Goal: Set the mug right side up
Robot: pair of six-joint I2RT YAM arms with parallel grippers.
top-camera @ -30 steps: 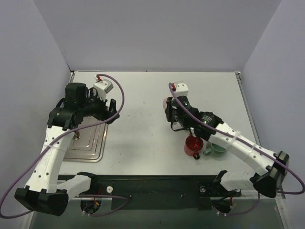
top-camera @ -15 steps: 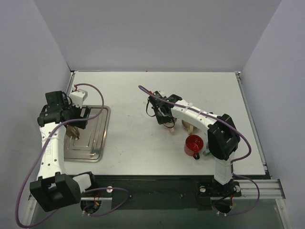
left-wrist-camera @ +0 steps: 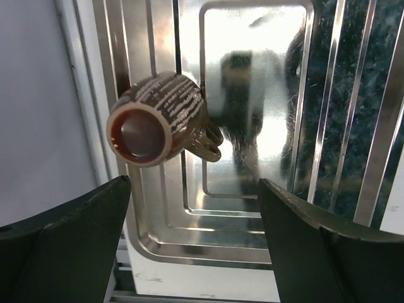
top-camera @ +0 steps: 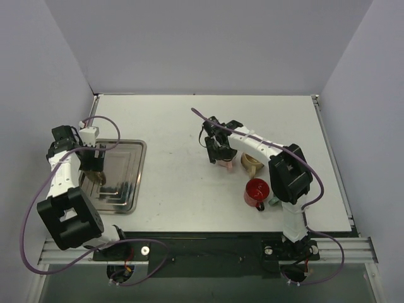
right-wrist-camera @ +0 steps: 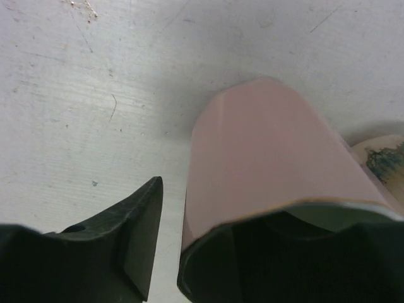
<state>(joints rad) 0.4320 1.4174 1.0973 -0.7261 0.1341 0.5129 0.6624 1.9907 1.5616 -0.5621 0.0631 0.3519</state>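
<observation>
A pink mug (top-camera: 225, 163) stands upright on the table at mid-right, mouth up. My right gripper (top-camera: 220, 153) is over it, open. In the right wrist view the pink mug (right-wrist-camera: 271, 158) fills the frame; one finger sits inside its mouth and the other finger (right-wrist-camera: 136, 221) stands a small gap off its outer wall, so the right gripper (right-wrist-camera: 173, 211) holds nothing. My left gripper (top-camera: 93, 161) hangs wide open over the metal tray (top-camera: 131, 184). A brown striped mug (left-wrist-camera: 158, 120) lies tilted in the tray (left-wrist-camera: 252, 208), ahead of the left gripper (left-wrist-camera: 194, 186).
A red mug (top-camera: 257, 191) sits near the table's front right, with a small green object (top-camera: 276, 201) beside it. A beige mug (top-camera: 252, 161) lies just right of the pink one; its edge (right-wrist-camera: 379, 154) shows in the right wrist view. The brown mug (top-camera: 96, 177) rests at the tray's left side.
My right jaws have parted from the pink mug's wall, leaving it on the table. The left arm has drawn back to the left, over the tray's left edge.
</observation>
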